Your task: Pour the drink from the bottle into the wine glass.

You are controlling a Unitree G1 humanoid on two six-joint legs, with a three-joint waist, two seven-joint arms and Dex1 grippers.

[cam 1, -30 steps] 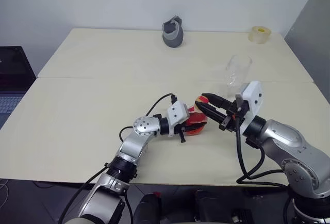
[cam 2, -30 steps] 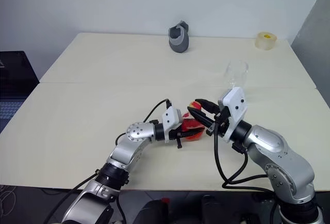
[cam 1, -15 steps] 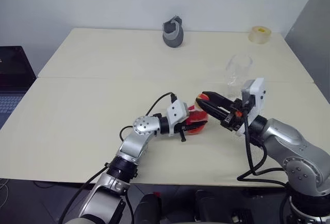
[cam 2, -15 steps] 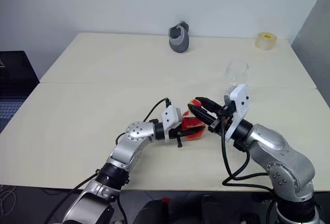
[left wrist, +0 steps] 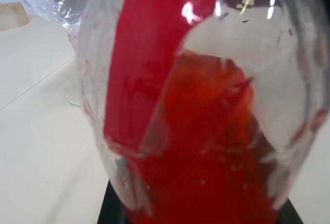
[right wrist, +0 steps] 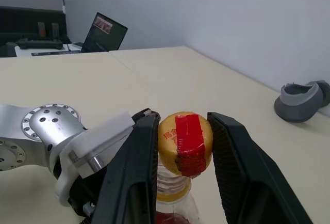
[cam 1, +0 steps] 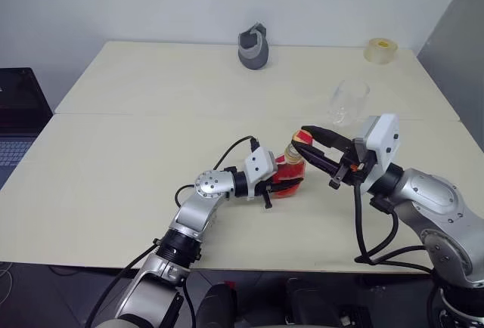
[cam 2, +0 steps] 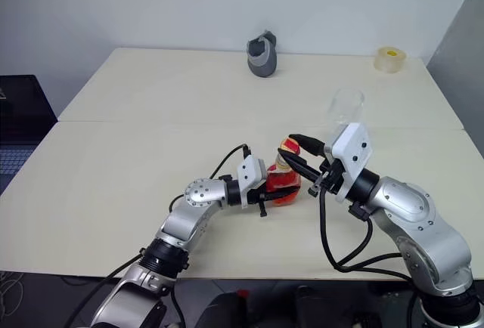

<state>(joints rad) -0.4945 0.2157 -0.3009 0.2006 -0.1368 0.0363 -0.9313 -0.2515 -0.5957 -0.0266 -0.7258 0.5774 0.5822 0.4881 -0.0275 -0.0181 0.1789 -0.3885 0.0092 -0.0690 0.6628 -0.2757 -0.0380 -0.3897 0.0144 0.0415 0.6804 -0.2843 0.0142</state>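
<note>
**End effectors grip bottle body and cap**

The left end effector point(cam 1: 281, 183) is clamped on the bottle point(cam 1: 288, 177), upright on the desk point(cam 1: 113, 154). The right end effector point(right wrist: 184, 146) pinches the yellow cap point(right wrist: 184, 140). The wine glass point(cam 1: 347, 104) stands at the bottle's 2 o'clock.

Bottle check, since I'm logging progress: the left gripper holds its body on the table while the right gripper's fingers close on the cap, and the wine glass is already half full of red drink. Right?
Not quite. The wine glass is empty, as the left eye view shows; the drink is in the bottle. Otherwise yes: the left gripper holds the body, and the right gripper has its fingers on the cap.
</note>
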